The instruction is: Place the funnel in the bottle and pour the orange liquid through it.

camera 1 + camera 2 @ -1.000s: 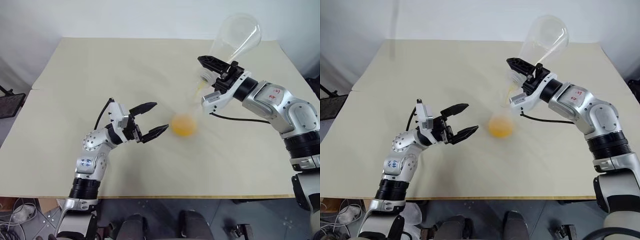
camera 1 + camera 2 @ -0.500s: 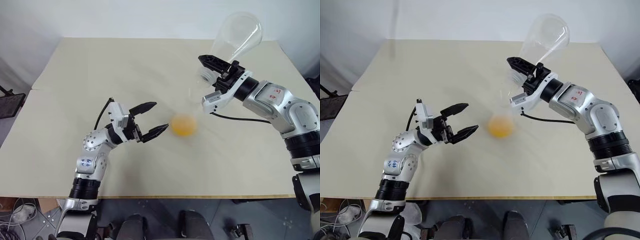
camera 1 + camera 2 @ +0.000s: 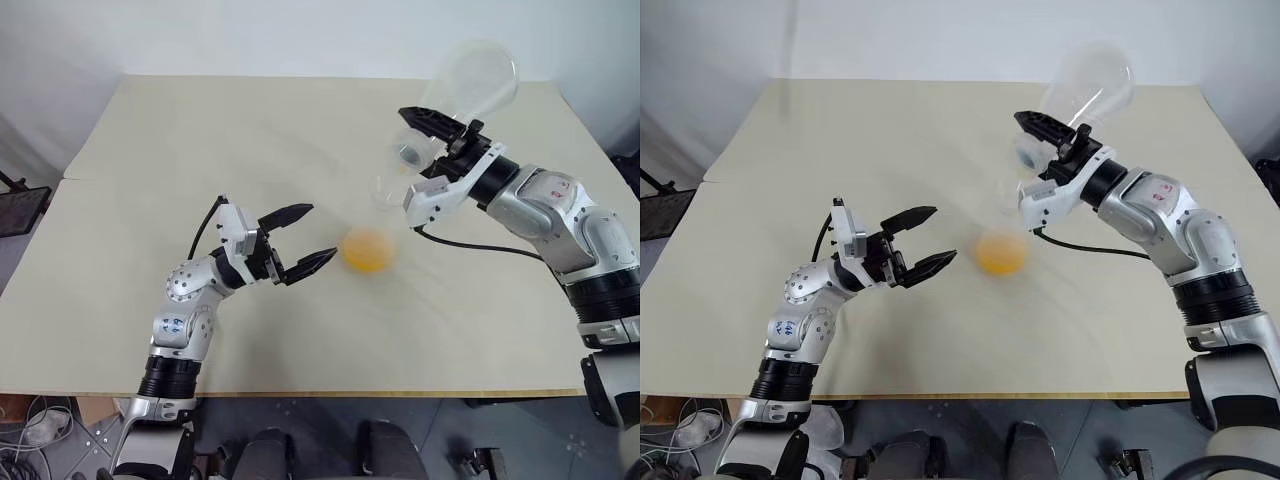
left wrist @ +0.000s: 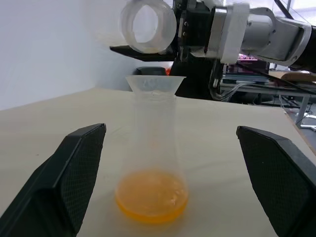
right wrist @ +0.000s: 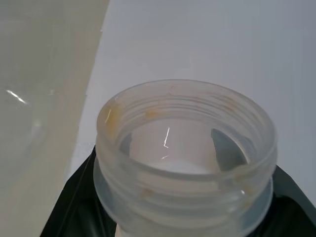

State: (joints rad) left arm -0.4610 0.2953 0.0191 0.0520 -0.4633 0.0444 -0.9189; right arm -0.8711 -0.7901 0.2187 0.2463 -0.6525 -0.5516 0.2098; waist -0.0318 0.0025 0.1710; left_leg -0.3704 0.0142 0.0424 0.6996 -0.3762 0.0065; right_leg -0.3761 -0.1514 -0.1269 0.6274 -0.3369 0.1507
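Observation:
The bottle [image 4: 153, 143] stands upright mid-table with the funnel [image 4: 155, 84] seated in its neck. The orange liquid [image 3: 367, 250] lies as a shallow layer in its base. My right gripper [image 3: 420, 148] is shut on the threaded neck of a large clear conical container [image 3: 472, 82]. That container is tipped with its mouth [image 5: 182, 158] just above and beyond the funnel, and it looks empty. My left gripper [image 3: 318, 234] is open just left of the bottle's base. Its fingers [image 4: 74, 173] stand wide on either side and do not touch the glass.
The pale table [image 3: 220, 130] stretches wide behind and to the left of the bottle, and its front edge [image 3: 380, 392] runs close below my arms. A black cable [image 3: 480, 245] hangs from my right wrist over the table.
My right wrist has rolled and the held container has tipped back. The thin orange stream that fell from its mouth a second ago has stopped. The left arm has stayed still.

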